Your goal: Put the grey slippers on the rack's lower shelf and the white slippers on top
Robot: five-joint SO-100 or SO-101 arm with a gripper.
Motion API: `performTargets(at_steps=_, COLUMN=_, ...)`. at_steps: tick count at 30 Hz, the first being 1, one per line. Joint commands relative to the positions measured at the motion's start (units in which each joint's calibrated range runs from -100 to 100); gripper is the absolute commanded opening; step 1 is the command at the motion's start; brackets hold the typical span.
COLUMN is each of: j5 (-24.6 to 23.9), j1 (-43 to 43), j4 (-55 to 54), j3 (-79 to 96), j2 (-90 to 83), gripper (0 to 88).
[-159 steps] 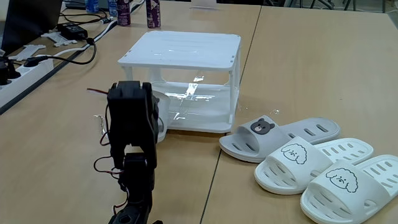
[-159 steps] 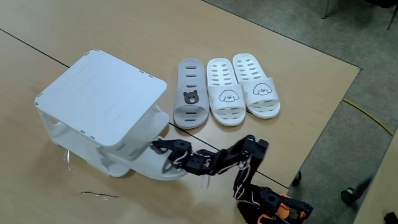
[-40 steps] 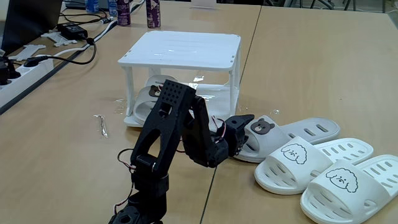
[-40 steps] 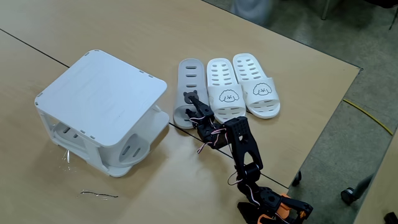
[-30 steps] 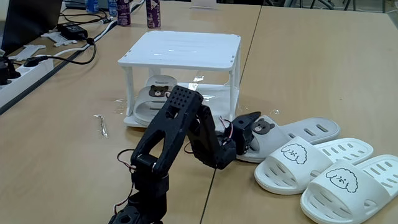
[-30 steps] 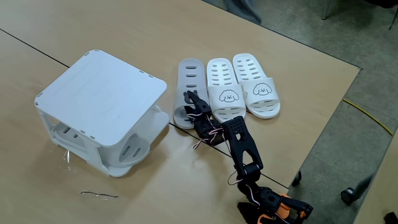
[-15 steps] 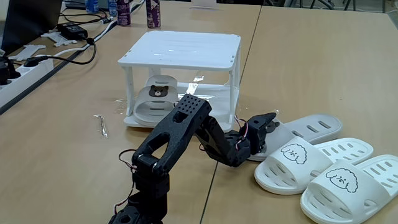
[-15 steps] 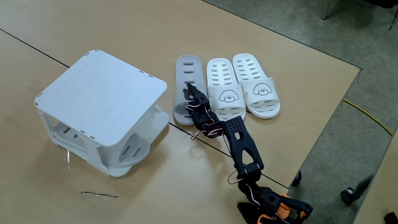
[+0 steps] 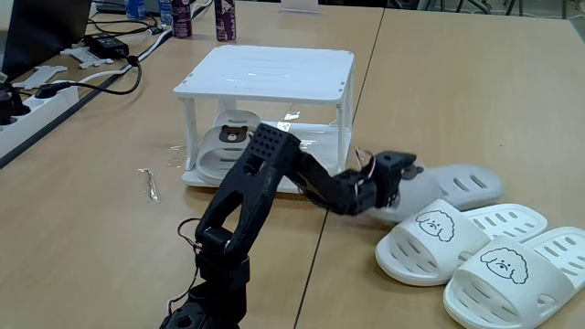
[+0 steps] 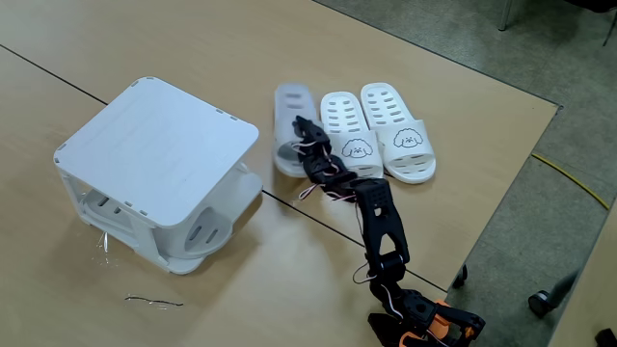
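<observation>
Your arm reaches across the surface (image 9: 439, 73) to a grey slipper (image 9: 457, 185) at centre right.

Your tool (image 9: 402, 172) grips its strap. Another grey slipper (image 9: 224, 146), bear face showing, lies on the lower shelf (image 9: 315, 155) of the rack (image 9: 265, 73). The white slippers (image 9: 475, 251), puppy-faced, wait lower right.

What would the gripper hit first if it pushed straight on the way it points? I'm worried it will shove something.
Most likely nothing close by: the gripper already holds the grey slipper by its strap, pointing along it.
</observation>
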Motion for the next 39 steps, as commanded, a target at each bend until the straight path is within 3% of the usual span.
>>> performTargets(at_steps=1, j5=0.42, j1=1.54, j4=0.29, j3=10.48, j2=-23.39, gripper=0.8)
performTargets(at_steps=10, j5=0.42, j1=0.80, j4=-0.31, j3=43.13, j2=-47.45, gripper=0.8)
performTargets(at_steps=23, j5=0.42, j1=-1.83, j4=-3.85, j3=75.25, j2=-71.10, gripper=0.8)
performTargets(at_steps=27, j5=0.42, j1=-3.31, j4=-13.51, j3=83.73, j2=-71.43, gripper=0.8)
performTargets(at_steps=33, j5=0.42, j1=-5.28, j4=-15.84, j3=84.63, j2=-68.82, gripper=0.8)
performTargets(at_steps=39, j5=0.42, j1=-10.47, j4=-34.05, j3=84.81, j2=-51.24, gripper=0.8)
